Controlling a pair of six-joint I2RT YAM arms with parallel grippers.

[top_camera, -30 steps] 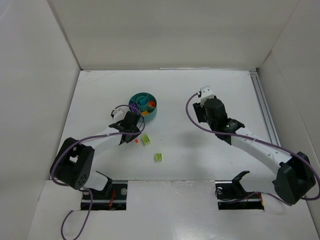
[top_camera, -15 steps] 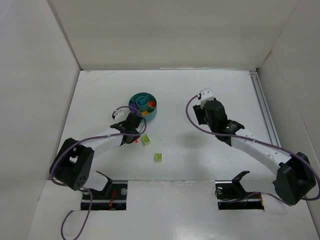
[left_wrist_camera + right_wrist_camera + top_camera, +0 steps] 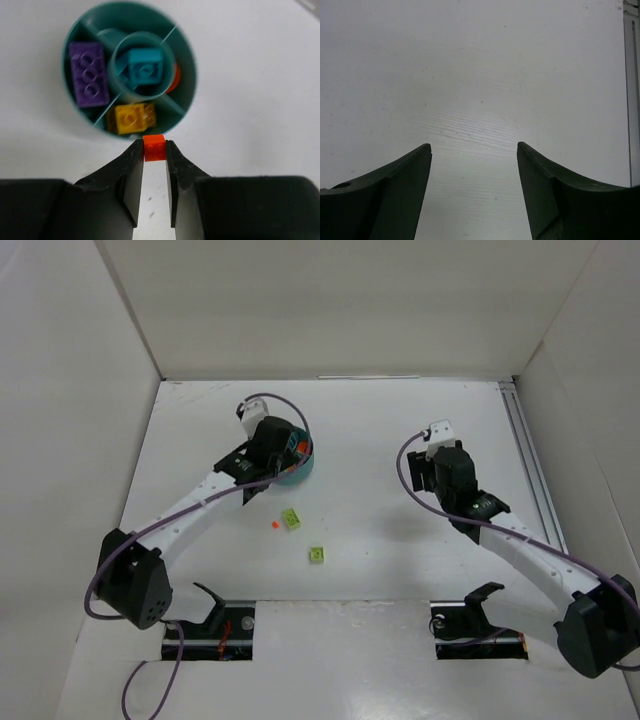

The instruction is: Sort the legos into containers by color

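Top view: the dish (image 3: 306,464) sits left of centre on the table (image 3: 400,540), largely beneath the left gripper (image 3: 154,145). Below it lie the upper loose brick (image 3: 291,519) and, lower right of that, the lower loose brick (image 3: 317,555). A tiny piece (image 3: 273,524) lies just left of the upper one. The right gripper (image 3: 474,147) stands well apart, right of centre.

Left wrist view: the well brick (image 3: 145,68) lies in the central well. The long brick (image 3: 89,74) is in the left wedge and the lower-wedge brick (image 3: 132,117) in the bottom wedge. A half-hidden piece (image 3: 174,80) sits in the right wedge behind the well wall. The small brick (image 3: 154,148) is clamped between the left fingers at the dish's lower rim.
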